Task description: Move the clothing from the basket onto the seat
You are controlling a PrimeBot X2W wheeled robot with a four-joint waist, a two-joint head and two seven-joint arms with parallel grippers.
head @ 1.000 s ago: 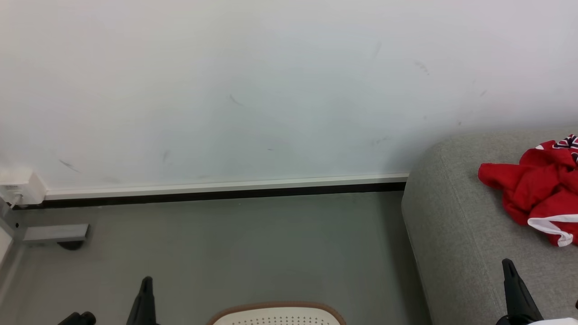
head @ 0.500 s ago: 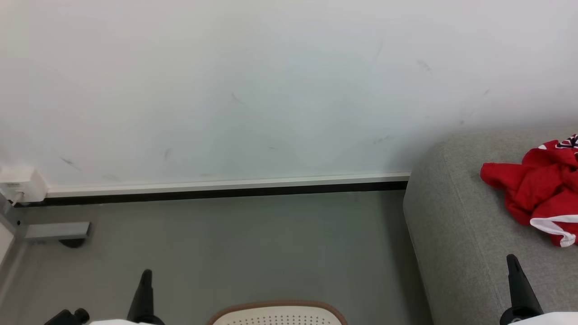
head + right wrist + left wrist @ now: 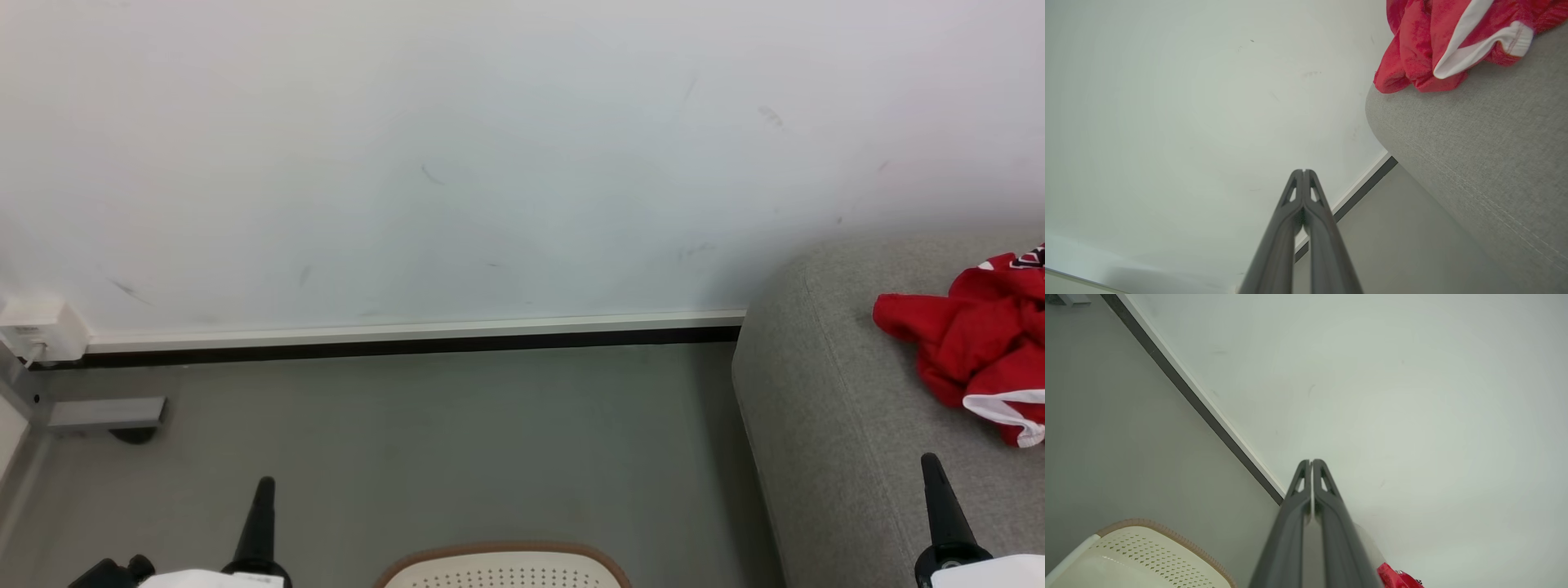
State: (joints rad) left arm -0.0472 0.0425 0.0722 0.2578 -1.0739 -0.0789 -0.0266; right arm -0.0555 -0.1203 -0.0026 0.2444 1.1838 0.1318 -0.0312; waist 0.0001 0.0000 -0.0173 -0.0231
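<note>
Red clothing (image 3: 976, 359) with white trim lies crumpled on the grey seat (image 3: 824, 408) at the right of the head view; it also shows in the right wrist view, clothing (image 3: 1437, 41) on the seat (image 3: 1486, 147). The cream basket (image 3: 502, 567) with its brown rim peeks in at the bottom centre, and its perforated wall shows as basket (image 3: 1143, 555) in the left wrist view. My left gripper (image 3: 263, 490) is shut and empty left of the basket. My right gripper (image 3: 931, 465) is shut and empty over the seat's front, short of the clothing. Both pairs of fingers touch at the tips: left gripper (image 3: 1311, 462), right gripper (image 3: 1303, 171).
A white wall (image 3: 457, 163) with a white-and-black baseboard (image 3: 408, 343) runs behind the grey floor (image 3: 457, 441). A white socket box (image 3: 37, 331) and a grey metal foot (image 3: 102, 412) sit at the far left.
Both grippers appear slightly higher in the head view, and more of the pale forearms now shows at the bottom corners. The camera has shifted a little; the clothing lies as before.
</note>
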